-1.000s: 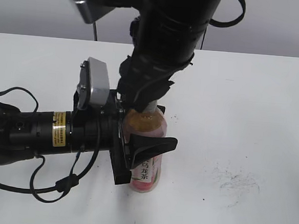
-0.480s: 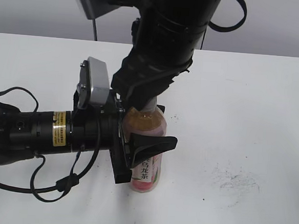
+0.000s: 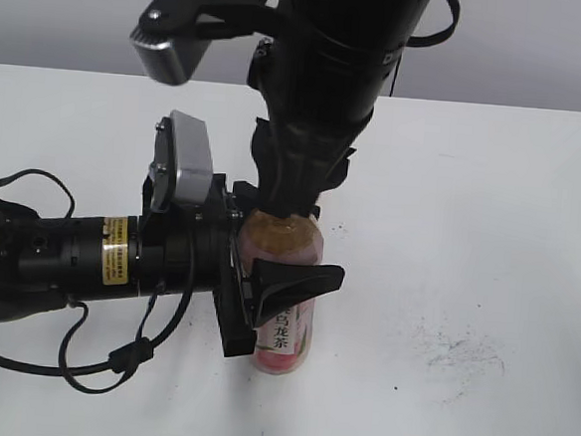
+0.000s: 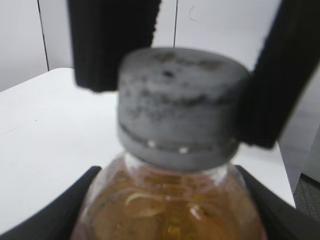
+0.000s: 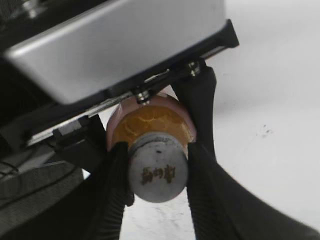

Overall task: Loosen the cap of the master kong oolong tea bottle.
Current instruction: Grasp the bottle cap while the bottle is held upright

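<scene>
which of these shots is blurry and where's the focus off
Left wrist view: the cap fills the frame soft and smeared, and the dark fingers beside it are blurred too. Right wrist view: the cap's top is fairly sharp, the silver housing above it softer. Exterior view: evenly lit and crisp, the bottle label readable.

The left gripper (image 3: 275, 302) reaches in sideways (jaws parted wide), the right gripper (image 5: 158, 172) descends vertically, jaws pinched.

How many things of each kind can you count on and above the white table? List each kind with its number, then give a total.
Bottle of tea: 1
Cap: 1
Robot pincers: 2, the left pincer round the bottle's body and the right pincer at the cap
Table: 1
Total: 5
</scene>
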Robot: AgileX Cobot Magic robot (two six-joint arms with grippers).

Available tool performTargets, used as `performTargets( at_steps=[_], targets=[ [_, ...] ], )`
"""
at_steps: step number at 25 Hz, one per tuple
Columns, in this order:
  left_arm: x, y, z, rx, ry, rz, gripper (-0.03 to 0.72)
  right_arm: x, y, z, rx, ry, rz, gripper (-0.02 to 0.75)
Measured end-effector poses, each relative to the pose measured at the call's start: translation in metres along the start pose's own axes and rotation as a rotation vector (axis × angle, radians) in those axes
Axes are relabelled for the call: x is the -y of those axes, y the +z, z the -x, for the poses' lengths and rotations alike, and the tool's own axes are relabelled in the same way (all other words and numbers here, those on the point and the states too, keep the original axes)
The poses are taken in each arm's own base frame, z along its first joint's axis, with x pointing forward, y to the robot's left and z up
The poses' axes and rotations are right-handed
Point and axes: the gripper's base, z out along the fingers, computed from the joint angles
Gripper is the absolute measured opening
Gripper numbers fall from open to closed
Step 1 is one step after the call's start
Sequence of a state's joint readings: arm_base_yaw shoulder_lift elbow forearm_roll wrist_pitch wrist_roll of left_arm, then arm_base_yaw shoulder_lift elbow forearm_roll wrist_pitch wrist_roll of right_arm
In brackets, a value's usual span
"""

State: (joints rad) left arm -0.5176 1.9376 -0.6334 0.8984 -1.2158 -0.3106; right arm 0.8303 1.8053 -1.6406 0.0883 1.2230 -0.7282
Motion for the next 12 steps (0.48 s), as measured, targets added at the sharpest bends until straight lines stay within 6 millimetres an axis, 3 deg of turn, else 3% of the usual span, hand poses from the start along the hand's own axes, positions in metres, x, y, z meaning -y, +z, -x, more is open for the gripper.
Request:
performTargets(
  at_steps=[12],
  targets=[
    [0.0001,0.0000,0.0000,0.000,0.003,-0.002,0.446,-0.0056,0.0006,0.0039,-0.004,-1.317,0.006,0.271]
  ],
)
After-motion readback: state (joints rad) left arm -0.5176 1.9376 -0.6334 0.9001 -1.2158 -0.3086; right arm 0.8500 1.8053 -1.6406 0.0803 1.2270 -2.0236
